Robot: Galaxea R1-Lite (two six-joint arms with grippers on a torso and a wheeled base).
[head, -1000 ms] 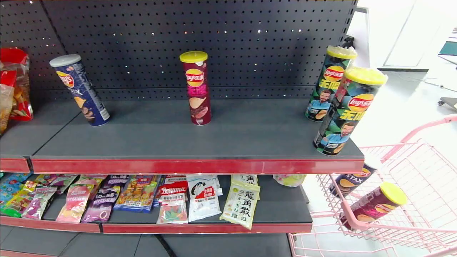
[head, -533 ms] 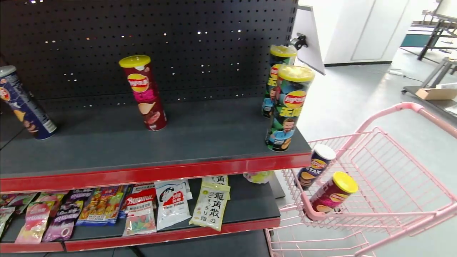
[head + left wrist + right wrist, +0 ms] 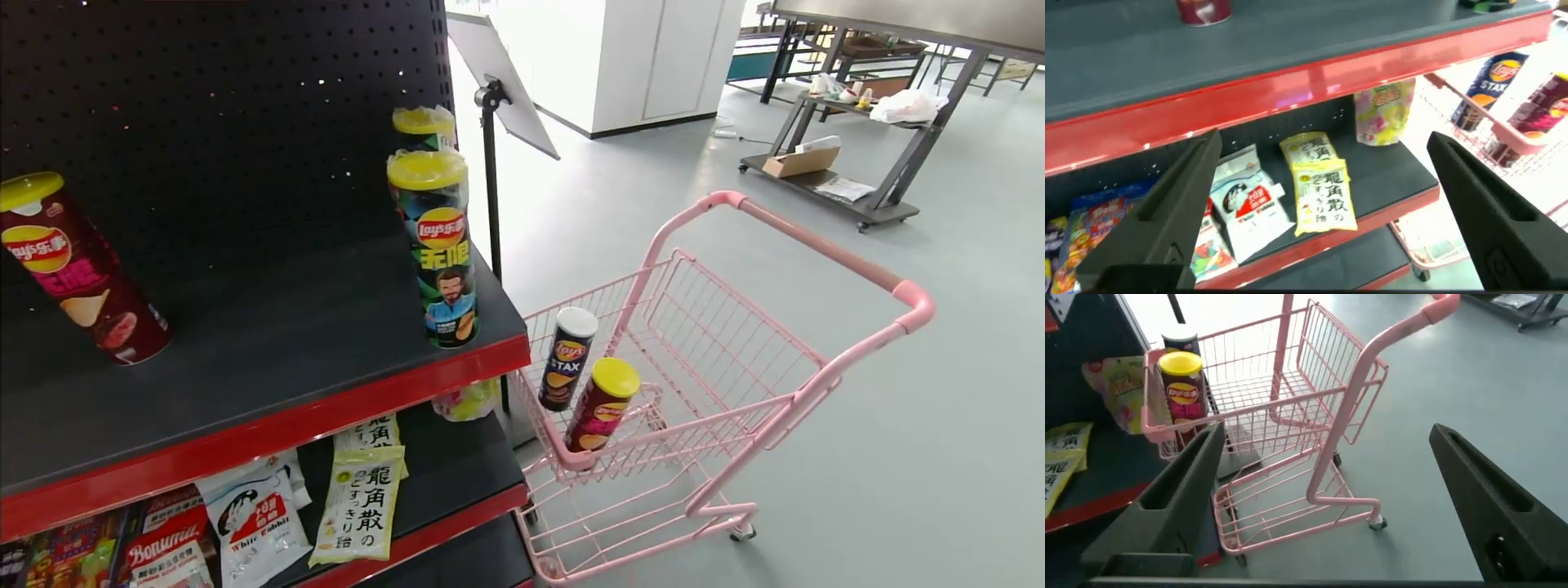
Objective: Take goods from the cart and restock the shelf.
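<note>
Leaning in the near-left corner of the cart (image 3: 816,245), just right of the shelf (image 3: 269,327): dark can (image 3: 567,358) and maroon can (image 3: 602,404); probably light, stiff, smooth-walled, crushable; grip mid-body; left gripper (image 3: 1324,140) and right gripper (image 3: 1327,429) both spread wide, empty.

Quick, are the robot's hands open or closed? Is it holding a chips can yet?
Left gripper: open, holding nothing.
Right gripper: open, holding nothing.
</note>
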